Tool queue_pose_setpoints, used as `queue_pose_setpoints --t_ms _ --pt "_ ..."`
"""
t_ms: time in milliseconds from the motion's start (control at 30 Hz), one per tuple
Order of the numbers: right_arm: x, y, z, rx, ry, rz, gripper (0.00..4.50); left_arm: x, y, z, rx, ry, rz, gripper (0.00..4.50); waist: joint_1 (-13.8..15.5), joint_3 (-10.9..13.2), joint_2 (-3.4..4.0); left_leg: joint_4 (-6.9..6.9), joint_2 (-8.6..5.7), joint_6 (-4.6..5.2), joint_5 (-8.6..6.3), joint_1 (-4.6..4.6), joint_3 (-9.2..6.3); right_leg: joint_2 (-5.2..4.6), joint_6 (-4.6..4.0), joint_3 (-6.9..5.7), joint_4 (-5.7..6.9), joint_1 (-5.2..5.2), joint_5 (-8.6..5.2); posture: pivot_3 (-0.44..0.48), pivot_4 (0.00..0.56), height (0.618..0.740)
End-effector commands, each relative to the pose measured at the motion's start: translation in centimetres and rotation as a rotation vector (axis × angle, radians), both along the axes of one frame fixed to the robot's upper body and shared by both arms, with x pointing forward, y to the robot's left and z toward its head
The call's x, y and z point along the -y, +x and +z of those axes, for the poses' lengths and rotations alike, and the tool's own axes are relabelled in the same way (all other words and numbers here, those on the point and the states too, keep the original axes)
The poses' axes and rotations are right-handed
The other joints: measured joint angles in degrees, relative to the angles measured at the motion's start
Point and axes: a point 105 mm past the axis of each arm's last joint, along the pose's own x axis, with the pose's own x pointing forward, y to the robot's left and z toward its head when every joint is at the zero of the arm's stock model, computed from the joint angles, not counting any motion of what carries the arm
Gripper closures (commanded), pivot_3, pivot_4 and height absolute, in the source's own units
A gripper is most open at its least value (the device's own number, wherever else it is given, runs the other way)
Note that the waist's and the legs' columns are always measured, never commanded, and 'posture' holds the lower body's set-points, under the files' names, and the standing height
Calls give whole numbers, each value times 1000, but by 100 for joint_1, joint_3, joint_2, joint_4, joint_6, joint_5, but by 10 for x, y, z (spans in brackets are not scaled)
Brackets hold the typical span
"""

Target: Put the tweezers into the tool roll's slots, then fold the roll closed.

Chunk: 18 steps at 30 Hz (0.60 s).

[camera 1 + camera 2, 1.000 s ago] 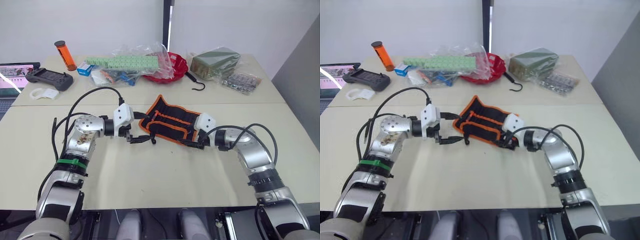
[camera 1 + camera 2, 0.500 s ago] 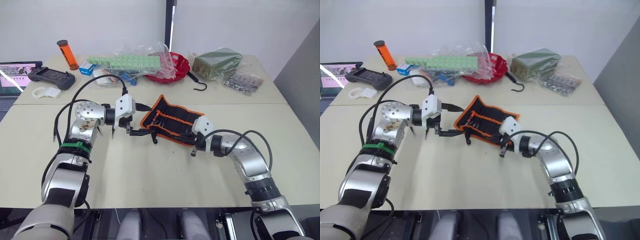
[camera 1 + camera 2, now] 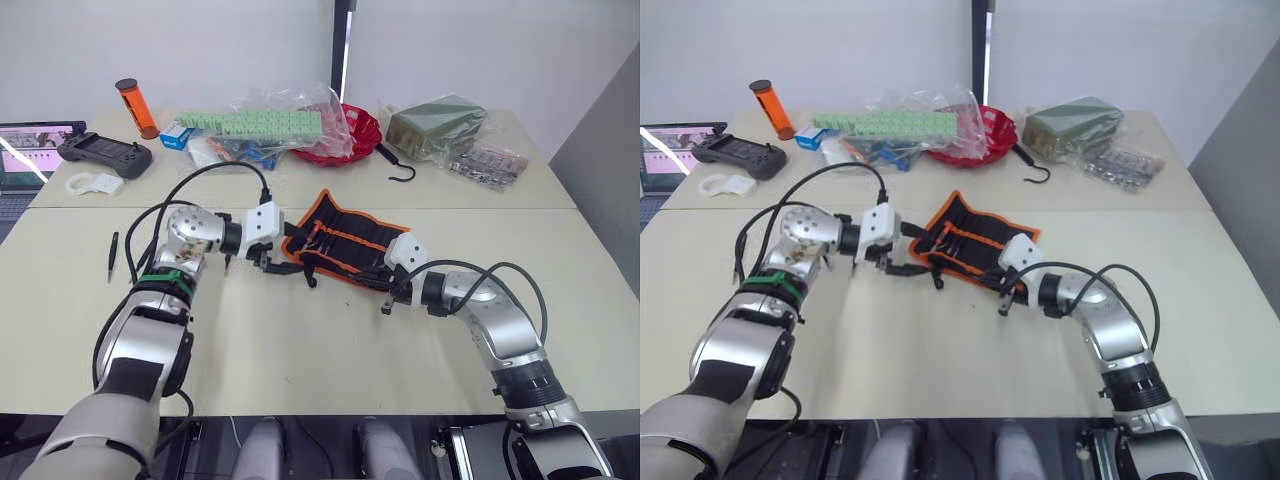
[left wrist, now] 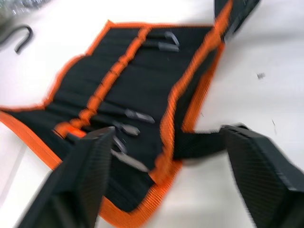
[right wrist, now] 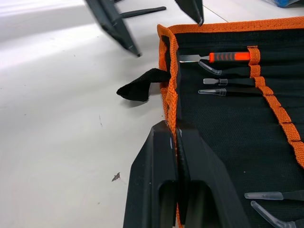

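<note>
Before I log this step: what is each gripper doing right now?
Left gripper: open, over the tool roll's end by the strap, holding nothing.
Right gripper: shut on the roll's orange edge.

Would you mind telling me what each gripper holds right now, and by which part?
The right gripper pinches the tool roll by its orange edge trim. The left gripper is open, holding nothing.

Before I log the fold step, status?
Right gripper shut on tool roll edge. Left gripper open at roll's strap end. Some tweezers loose on table.
</note>
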Motion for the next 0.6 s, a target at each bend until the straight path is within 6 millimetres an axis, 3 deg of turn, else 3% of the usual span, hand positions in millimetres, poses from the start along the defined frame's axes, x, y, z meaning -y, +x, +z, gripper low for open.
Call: queue_pose_setpoints --t_ms 33,233,467,600 --pt "0 -3 13 37 14 17 4500 1 -1 6 16 13 -36 2390 -11 0 0 0 1 0 0 -1 -1 1 0 -1 2 -2 0 0 150 740" --pt "1 -3 13 33 12 20 4500 4 -6 -4 6 45 -67 4461 -12 0 0 -1 1 0 0 -1 -2 1 0 0 3 -3 0 0 150 740" --pt "-4 -19 9 16 8 65 4500 5 -13 1 11 13 -110 4489 -7 0 0 0 0 0 0 -2 -2 1 0 0 3 -2 0 0 150 740" --pt "-5 -36 -4 -92 25 116 4500 0 -37 -27 6 89 -206 4489 -15 0 0 0 1 1 0 0 -3 1 0 1 5 0 0 0 150 740"
